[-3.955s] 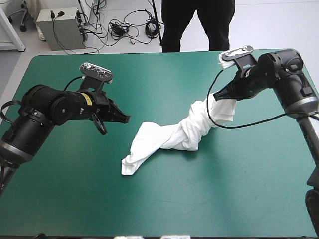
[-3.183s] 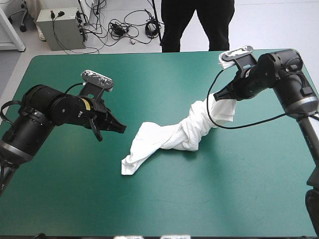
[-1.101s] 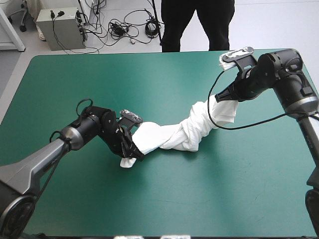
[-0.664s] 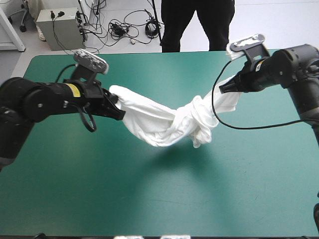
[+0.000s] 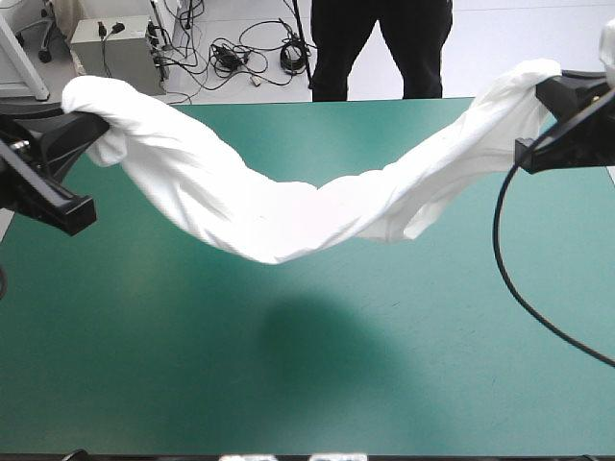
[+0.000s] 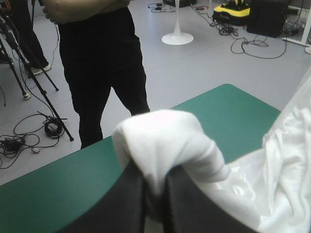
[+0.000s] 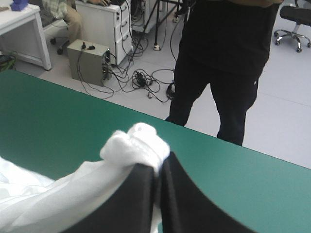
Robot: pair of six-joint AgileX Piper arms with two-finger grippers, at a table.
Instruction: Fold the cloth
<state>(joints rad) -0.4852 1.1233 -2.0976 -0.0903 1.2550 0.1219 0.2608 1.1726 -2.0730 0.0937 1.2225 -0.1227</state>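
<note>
The T-shirt (image 5: 288, 206) hangs clear of the table, strung across the upper half of the high view as a long, sagging white band. It is soft fabric bunched into rope-like folds, fuller and smoother toward the left, more twisted and creased toward the right. Its lowest sag lies a little left of the frame's middle, and a loose pointed flap hangs off it right of centre. Under it a blurred shadow (image 5: 307, 336) darkens the matte teal-green cover (image 5: 452, 384) in the lower middle of the frame.

The left gripper (image 5: 82, 123), at the upper left edge of the high view, is clamped on one end of the T-shirt. In the left wrist view its black fingers (image 6: 121, 204) all but meet in a narrow arch, the cloth pinched between them — a rounded, puffy lump of it bulges over the tips.

The right gripper (image 5: 550, 96), at the upper right edge, is clamped on the other end. In the right wrist view its fingers (image 7: 136, 194) press together on a small crimped wad, with more white cloth trailing away beside one finger.
</note>
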